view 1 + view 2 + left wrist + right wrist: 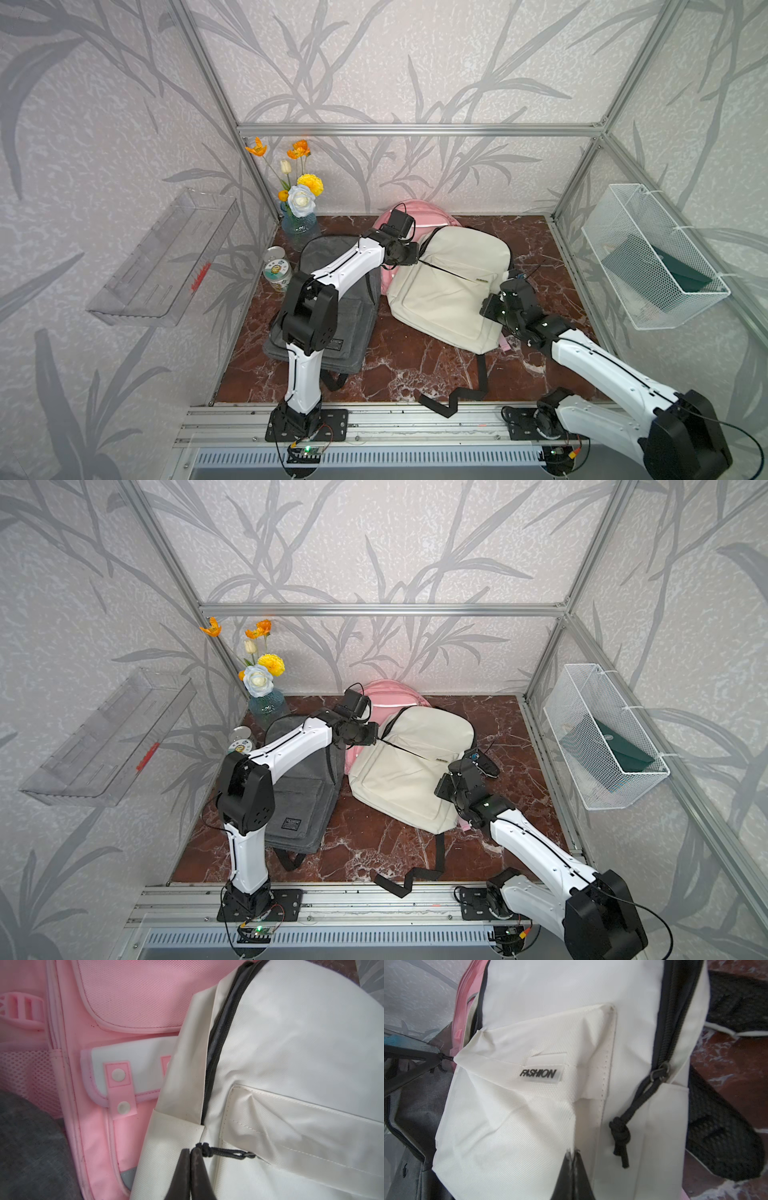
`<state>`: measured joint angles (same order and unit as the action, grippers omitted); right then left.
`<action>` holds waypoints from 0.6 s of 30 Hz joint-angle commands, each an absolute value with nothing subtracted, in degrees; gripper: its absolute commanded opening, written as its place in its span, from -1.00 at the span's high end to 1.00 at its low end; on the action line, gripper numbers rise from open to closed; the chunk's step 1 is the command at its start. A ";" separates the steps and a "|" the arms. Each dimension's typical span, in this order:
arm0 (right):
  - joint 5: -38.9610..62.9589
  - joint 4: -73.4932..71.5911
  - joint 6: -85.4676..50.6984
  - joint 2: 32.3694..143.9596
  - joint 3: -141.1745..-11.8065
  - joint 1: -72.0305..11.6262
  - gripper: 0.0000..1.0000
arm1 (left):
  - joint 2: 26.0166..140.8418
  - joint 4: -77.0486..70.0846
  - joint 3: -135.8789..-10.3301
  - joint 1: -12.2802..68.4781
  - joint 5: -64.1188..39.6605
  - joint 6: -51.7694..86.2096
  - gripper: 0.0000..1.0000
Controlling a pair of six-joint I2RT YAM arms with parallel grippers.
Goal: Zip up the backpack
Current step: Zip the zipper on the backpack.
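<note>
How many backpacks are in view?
3: a grey backpack on the left, a cream backpack in the middle, a pink backpack partly hidden beneath it at the back.

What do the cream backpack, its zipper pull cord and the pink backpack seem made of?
Cream backpack: probably woven synthetic fabric, matte; a fine diagonal weave shows. Zipper pull cord: black braided cord, knotted at its end. Pink backpack: likely woven nylon, matte; grainy weave and mesh panel show.

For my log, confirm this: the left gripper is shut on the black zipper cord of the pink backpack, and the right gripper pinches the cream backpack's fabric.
One thing is wrong: the zipper cord in the left gripper belongs to the cream backpack, not the pink backpack, as the left wrist view shows. The right gripper does pinch the cream fabric.
</note>
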<state>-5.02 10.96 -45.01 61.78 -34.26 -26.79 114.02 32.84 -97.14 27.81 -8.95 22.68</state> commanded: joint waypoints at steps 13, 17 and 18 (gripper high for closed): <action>-3.88 8.15 -44.92 69.10 -39.78 -36.54 0.70 | 131.25 41.81 -130.71 25.74 -13.90 24.08 0.89; -5.54 12.82 -43.38 66.41 -40.95 -36.41 0.06 | 129.66 46.58 -130.52 26.27 -12.61 24.34 0.38; -7.21 14.27 -42.54 64.97 -41.09 -36.43 -0.02 | 128.75 48.41 -130.48 26.49 -12.14 24.35 0.27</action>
<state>-4.84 9.61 -44.53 68.14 -38.94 -36.42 131.37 42.76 -128.51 26.55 -13.52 23.97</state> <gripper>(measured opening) 0.483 0.337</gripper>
